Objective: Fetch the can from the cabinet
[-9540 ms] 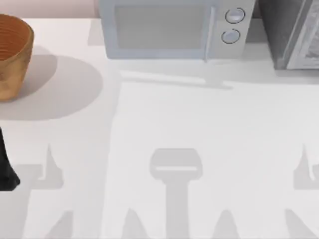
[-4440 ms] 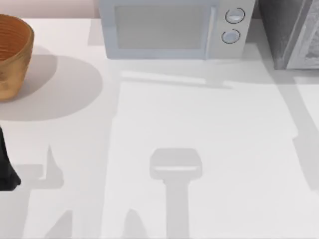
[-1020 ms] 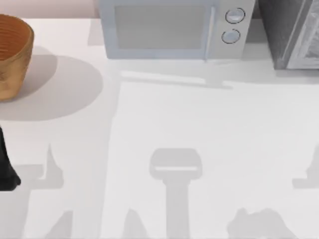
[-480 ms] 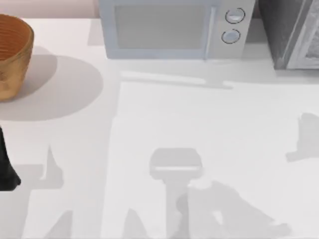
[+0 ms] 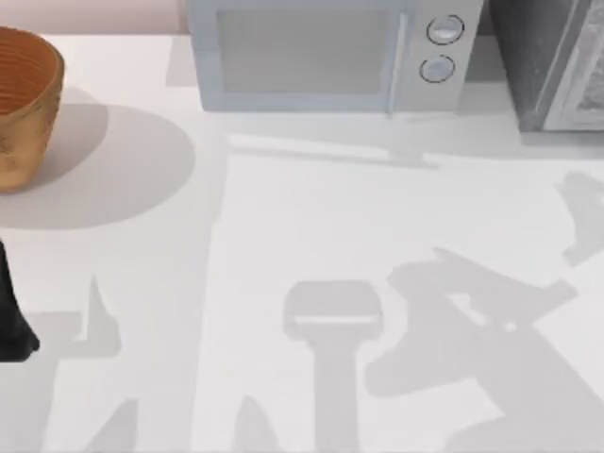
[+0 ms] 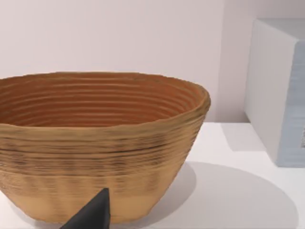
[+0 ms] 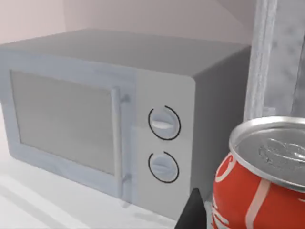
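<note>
my right end effector [image 7: 202, 214] is beside the can [image 7: 259, 176] near the microwave [image 7: 105, 119]; a loose pinch risks dropping it onto the surface [image 5: 311, 226].

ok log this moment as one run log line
left gripper: parked by basket | right gripper: beside red can, near microwave | cabinet: far right

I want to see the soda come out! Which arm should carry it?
Probably the right arm: in its wrist view the can sits close against its gripper by the microwave. The left gripper is parked beside the basket.
</note>
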